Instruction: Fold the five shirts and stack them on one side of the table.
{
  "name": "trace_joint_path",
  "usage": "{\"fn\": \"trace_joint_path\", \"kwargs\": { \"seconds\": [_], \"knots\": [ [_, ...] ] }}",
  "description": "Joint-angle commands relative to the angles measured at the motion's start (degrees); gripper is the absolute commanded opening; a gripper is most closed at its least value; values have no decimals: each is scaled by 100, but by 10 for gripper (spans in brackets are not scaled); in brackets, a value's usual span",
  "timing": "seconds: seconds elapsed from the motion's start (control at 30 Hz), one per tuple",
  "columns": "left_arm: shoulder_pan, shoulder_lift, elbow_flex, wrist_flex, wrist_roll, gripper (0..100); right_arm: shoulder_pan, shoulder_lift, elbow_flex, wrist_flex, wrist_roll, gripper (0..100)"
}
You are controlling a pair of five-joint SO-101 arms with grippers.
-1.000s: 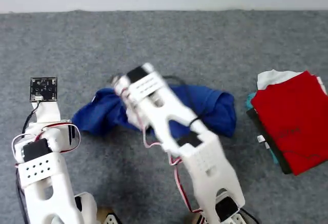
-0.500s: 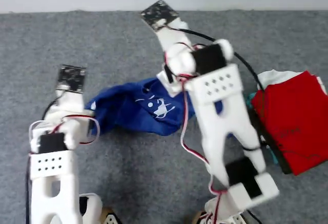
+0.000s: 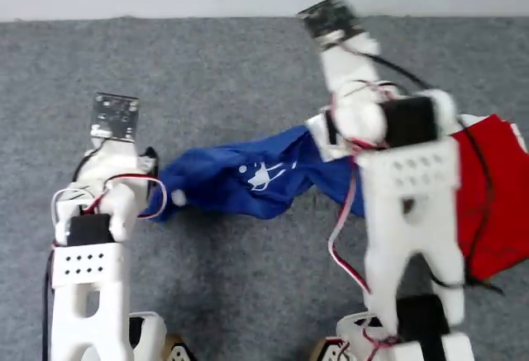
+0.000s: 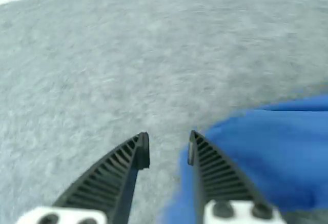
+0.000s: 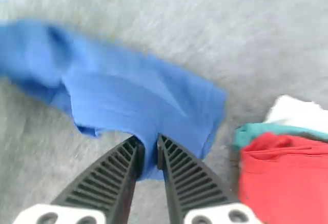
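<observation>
Nearest, the two white arms are seen rising from the front edge of the grey worktop (image 3: 207, 72), which is covered in a felt-like cloth.

The left hand (image 4: 168, 142) is held with its black ribbed jaws apart. Bare worktop shows in the gap, and one finger is above the end of the blue shirt (image 3: 248, 181). Nothing is gripped.

The blue shirt is soft cloth with a small white print. It lies bunched and drawn out lengthwise across the middle of the worktop, between the two hands, and is not yet folded.

The right hand (image 5: 147, 141) is closed narrowly on a small tuck of blue cloth at the other end, close to the stack.

A folded red shirt (image 3: 496, 196) is stacked on a teal garment (image 5: 256, 130) and a white garment (image 5: 297, 112) at the worktop's right side, partly under the right arm.

Risks, as judged:
- The tuck is small, so it could slip out under a pull.
- With the left end unheld, the whole shirt would be dragged rather than spread.
- The stack could be knocked askew by the right arm or its cable.
</observation>
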Motion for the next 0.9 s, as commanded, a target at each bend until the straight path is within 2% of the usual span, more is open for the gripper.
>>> {"fn": "trace_joint_path", "kwargs": {
  "seconds": [0.0, 0.17, 0.33, 0.47, 0.53, 0.7, 0.87],
  "knots": [
    [-316, -88, -154, 185, 44, 138, 207, -505, -255, 224, 79, 10],
    [-378, -79, -136, 1020, 35, 148, 224, -567, 281, 215, 79, 10],
    [334, -70, 13, 2453, -62, 278, 233, -567, 448, 189, 79, 10],
    [1152, -88, 277, 3429, -1169, 304, 224, -505, 457, 189, 79, 10],
    [1336, -88, 312, 3499, -1424, 304, 215, -505, 466, 180, 79, 10],
    [1582, -70, 356, 3429, -1433, 306, 215, -505, 466, 180, 79, 10],
    [1644, -70, 752, 2690, -1442, 306, 215, -505, 466, 180, 79, 10]
  ]
}}
